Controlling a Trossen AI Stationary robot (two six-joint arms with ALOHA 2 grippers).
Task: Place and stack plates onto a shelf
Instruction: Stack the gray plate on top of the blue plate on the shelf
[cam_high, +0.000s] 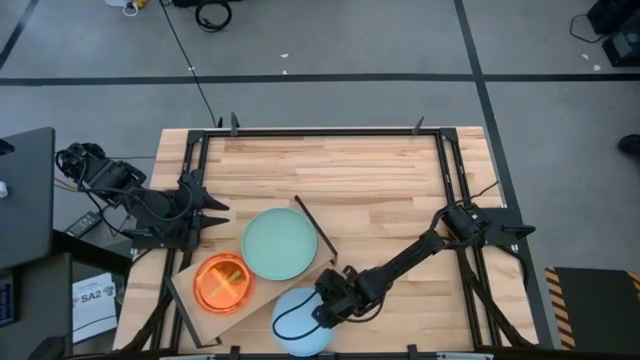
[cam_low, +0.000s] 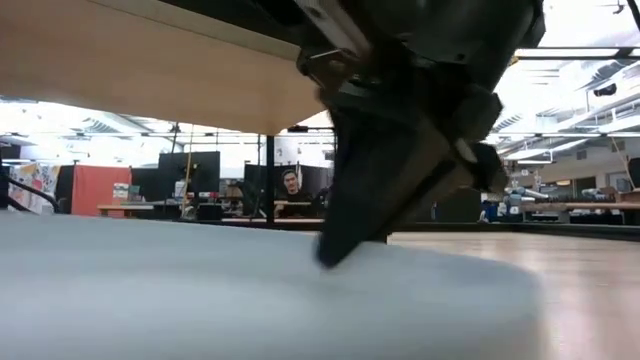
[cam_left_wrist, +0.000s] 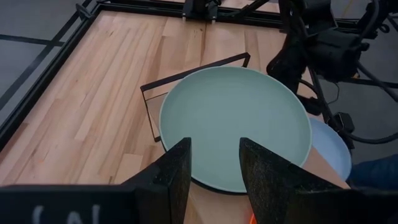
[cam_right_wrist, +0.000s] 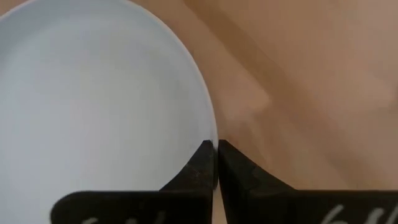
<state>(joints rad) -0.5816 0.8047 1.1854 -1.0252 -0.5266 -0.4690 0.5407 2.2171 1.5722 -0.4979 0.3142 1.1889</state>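
Light-blue plate (cam_low: 250, 300) on slatted wooden tabletop (cam_low: 590, 270).

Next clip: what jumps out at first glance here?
The right gripper is shut on the rim of the light-blue plate at the table's near edge. On the shelf beside it lie a mint-green plate and an orange plate. The left gripper waits open at the table's left side.

Grey floor (cam_high: 330, 45) crossed by dark tape lines (cam_high: 300, 76), cables (cam_high: 205, 14) trailing across it; beyond, a person (cam_low: 291, 189) sits at desks (cam_low: 150, 209) among dark monitors (cam_low: 190, 172).
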